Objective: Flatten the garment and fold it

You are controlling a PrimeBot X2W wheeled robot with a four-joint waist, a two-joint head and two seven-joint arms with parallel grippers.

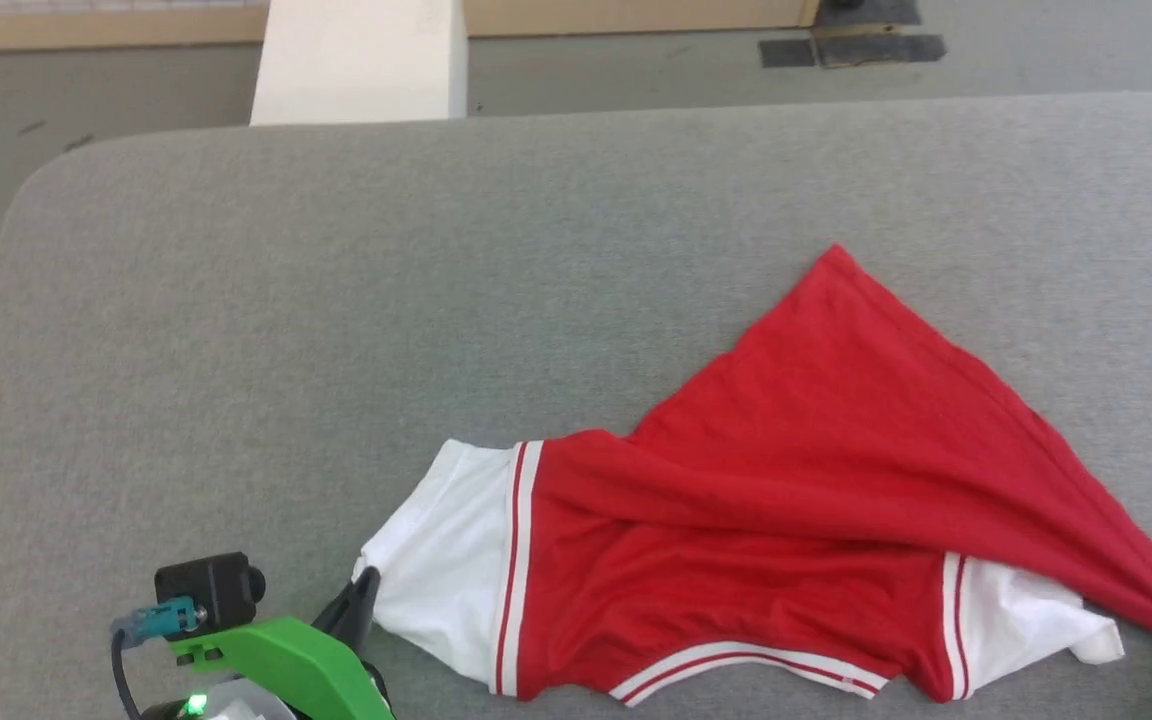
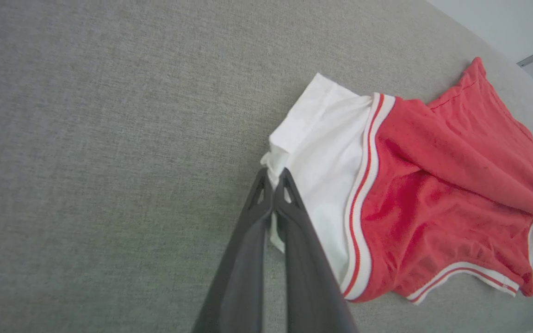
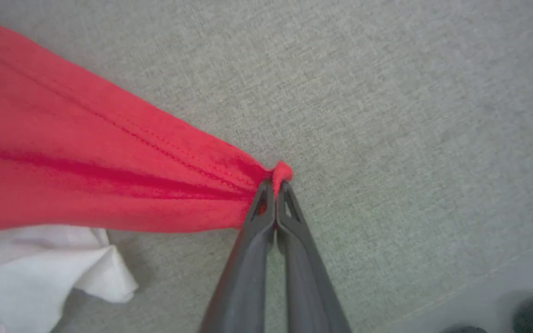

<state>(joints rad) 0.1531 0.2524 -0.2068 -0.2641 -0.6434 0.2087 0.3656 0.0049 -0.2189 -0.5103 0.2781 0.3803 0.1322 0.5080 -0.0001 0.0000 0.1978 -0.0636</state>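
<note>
L wrist mount: bright green plastic bracket (image 1: 281, 665) w/ small black camera block (image 1: 208, 590) on top, at near-left edge of head view.
L gripper: left gripper (image 2: 273, 178), two long dark fingers pressed together, pinching the white near-left corner of the garment. A sliver of white cloth shows between the fingers below the tips.
Garment: red short-sleeved sports jersey (image 1: 786, 480), thin soft fabric, on table near side, centre to right. Crumpled, not flat.
Garment detail: white sleeves at L and R ends. Red-and-white striped trim borders each white part and curves along near edge. A red layer lies diagonally over the body and rises to a point toward the far side.
R gripper: right gripper (image 3: 275, 185), fingers closed, nipping a red corner at the jersey's right end. Folds converge on the tips; a small red nub sticks out past them.
Beside R grip: loose white flap rests on table next to the red fold.
Surface: grey cloth-covered table (image 1: 336, 300), rounded far-left corner.
Beyond table: grey floor (image 1: 1036, 50); cream square post (image 1: 361, 60) at far edge; wood-coloured strip (image 1: 636, 15) along top; dark tape patches (image 1: 851, 48) on floor, far right.
</note>
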